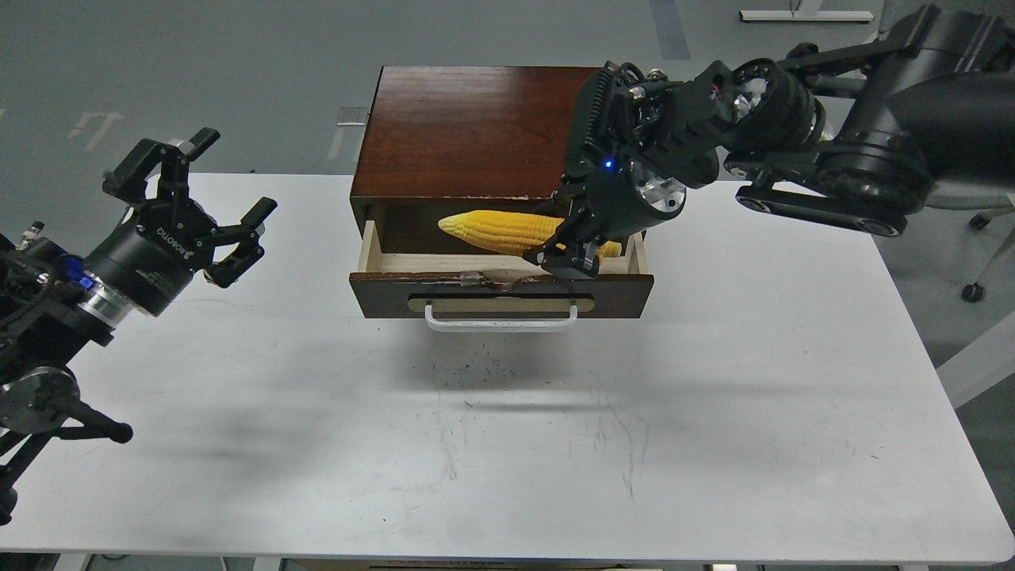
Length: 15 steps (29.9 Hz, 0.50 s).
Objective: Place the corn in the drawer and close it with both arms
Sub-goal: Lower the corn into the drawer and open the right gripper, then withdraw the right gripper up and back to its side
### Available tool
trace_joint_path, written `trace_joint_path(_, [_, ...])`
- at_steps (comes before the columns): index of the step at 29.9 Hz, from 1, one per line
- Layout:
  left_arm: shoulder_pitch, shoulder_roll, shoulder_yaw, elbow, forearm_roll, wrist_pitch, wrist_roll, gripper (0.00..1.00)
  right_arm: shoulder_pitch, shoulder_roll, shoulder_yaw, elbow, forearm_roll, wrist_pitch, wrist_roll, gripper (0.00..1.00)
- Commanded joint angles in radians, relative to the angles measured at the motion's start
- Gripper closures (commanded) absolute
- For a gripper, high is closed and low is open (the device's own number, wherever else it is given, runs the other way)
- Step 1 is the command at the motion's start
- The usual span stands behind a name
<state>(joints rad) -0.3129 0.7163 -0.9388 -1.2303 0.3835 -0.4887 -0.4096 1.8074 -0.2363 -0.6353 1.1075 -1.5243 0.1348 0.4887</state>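
The yellow corn (496,231) lies level over the open drawer (501,294), pointed tip to the left, its thick end between opening fingers. My right gripper (569,252) is opening around that thick end, reaching down into the drawer's right half from the upper right. The drawer is pulled out of the dark wood box (468,131), showing pale wood inside and a white bar handle (501,319) on the front. My left gripper (194,202) is open and empty, hovering over the table's left side, well apart from the drawer.
The white table (555,428) carries the wood box at its back middle. The chipped top edge of the drawer front lies just below my right fingers. A chair base and wheels show off the table's right side (974,292).
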Motion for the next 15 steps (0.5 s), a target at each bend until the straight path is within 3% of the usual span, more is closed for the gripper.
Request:
trace_joint_path(1, [0.000, 0.000, 0.000, 0.000, 0.000, 0.000, 0.000, 0.00, 0.001, -0.004, 0.002, 0.002, 0.004, -0.001, 0.000, 0.20])
trace_joint_path(5, [0.000, -0.001, 0.000, 0.000, 0.000, 0.000, 0.000, 0.00, 0.007, -0.015, 0.011, 0.006, 0.019, -0.004, 0.000, 0.10])
trace_joint_path(15, [0.002, 0.000, 0.000, 0.000, 0.000, 0.000, 0.000, 0.00, 0.020, -0.178, 0.137, 0.009, 0.324, 0.000, 0.000, 0.04])
